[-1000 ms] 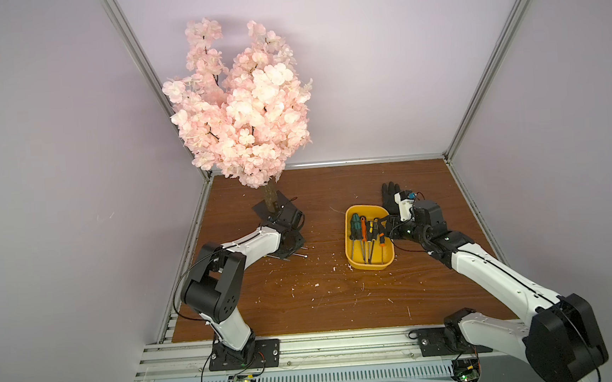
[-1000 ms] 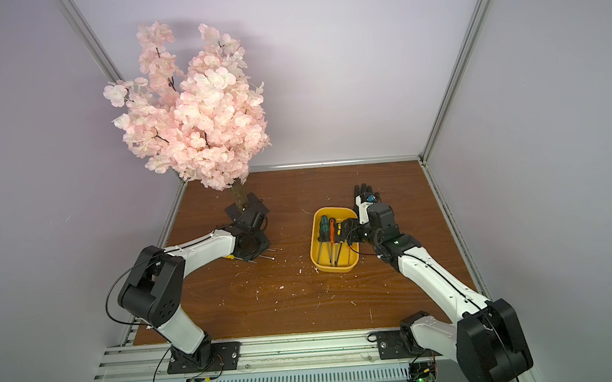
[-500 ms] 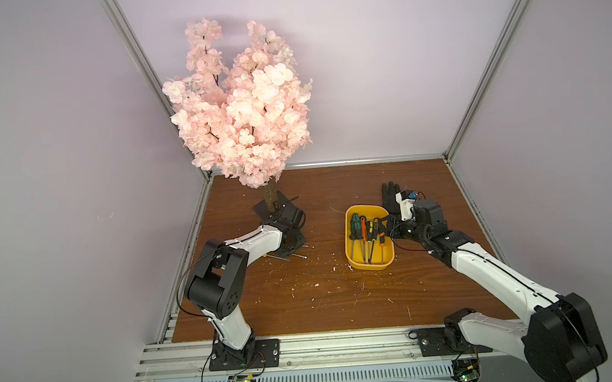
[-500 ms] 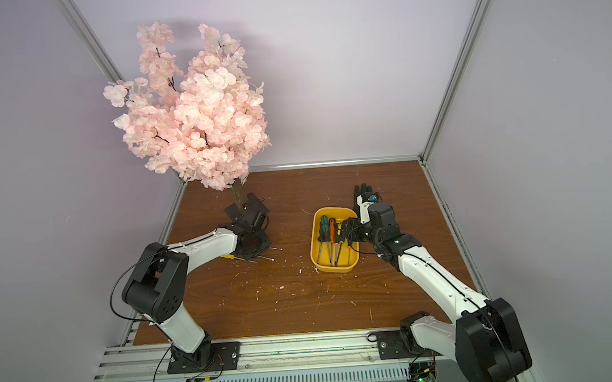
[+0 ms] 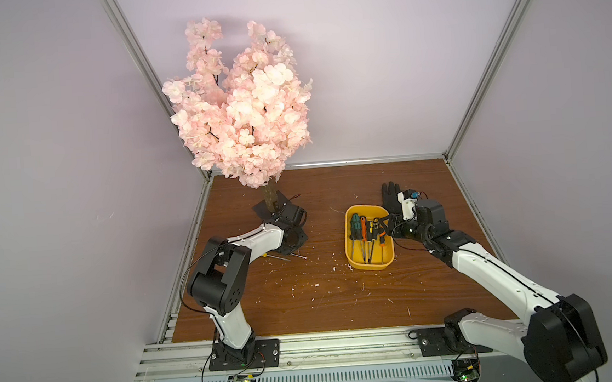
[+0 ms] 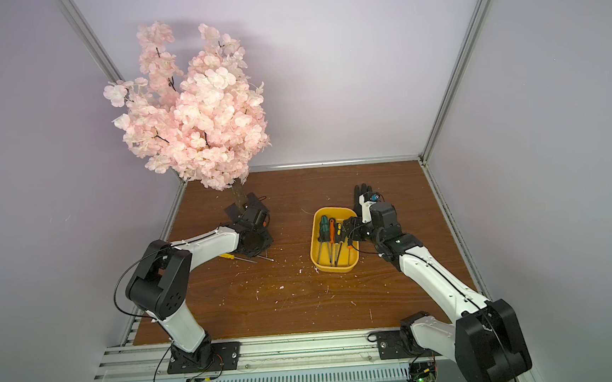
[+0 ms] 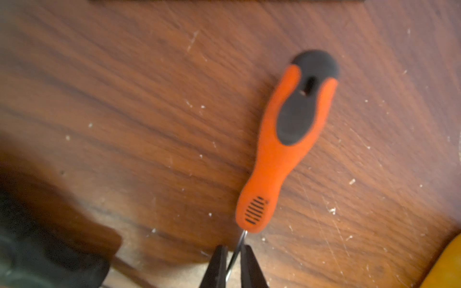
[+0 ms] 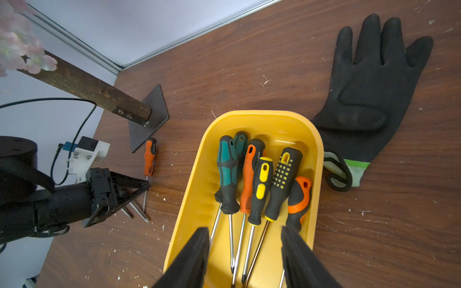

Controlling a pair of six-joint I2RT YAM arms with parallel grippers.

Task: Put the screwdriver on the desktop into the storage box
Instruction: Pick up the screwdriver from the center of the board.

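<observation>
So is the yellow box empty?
No, partly full: several screwdrivers lie side by side inside the box, with bare yellow floor showing.

Screwdrivers (image 5: 364, 234) lie in the storage box (image 5: 370, 267) on the desktop (image 5: 323, 301), a glove (image 5: 389, 197) just right, a tree (image 5: 244, 122) well left.

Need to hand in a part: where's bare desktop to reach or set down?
Free: wide front strip of desktop between storage box and front rail; back band between tree base and black glove. Crowded: loose screwdrivers at the left tool beside the tree base; right tool over the full box.
</observation>
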